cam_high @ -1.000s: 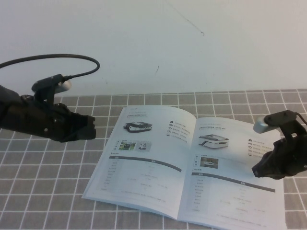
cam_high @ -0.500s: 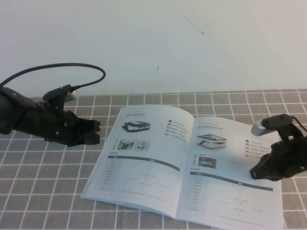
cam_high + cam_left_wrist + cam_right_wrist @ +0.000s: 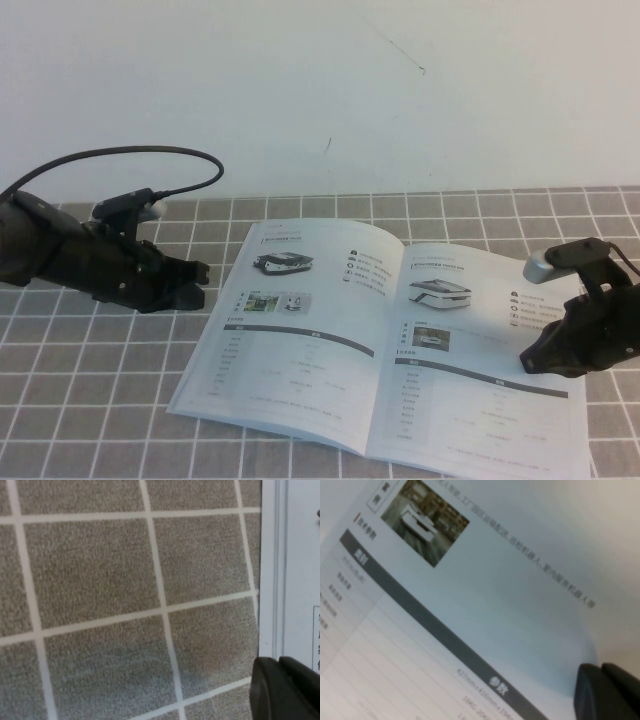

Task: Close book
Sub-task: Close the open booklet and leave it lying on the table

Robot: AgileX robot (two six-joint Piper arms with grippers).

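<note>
Nearest the robot is the grey woven tablecloth with a white grid. On it lies the thin white paperback booklet, open and flat. Its pages face up, its near corners reach almost to the table's near edge, and its centre fold runs away from the robot. Both pages carry small product photographs above dark header bars and pale printed tables. A little further back, the right gripper, black and blunt, hangs low over the outer part of the right-hand page. Its jaws are together, meeting in a thin seam in the right wrist view, which shows printed paper beneath them; whether they touch the page cannot be told. Further back again, on the other side, the black left gripper sits low over the cloth just beside the outer edge of the left-hand page, its tip pointing towards the booklet. I cannot tell whether its jaws are apart or together. A black cable arches above that arm. Behind everything rises a plain white wall.
</note>
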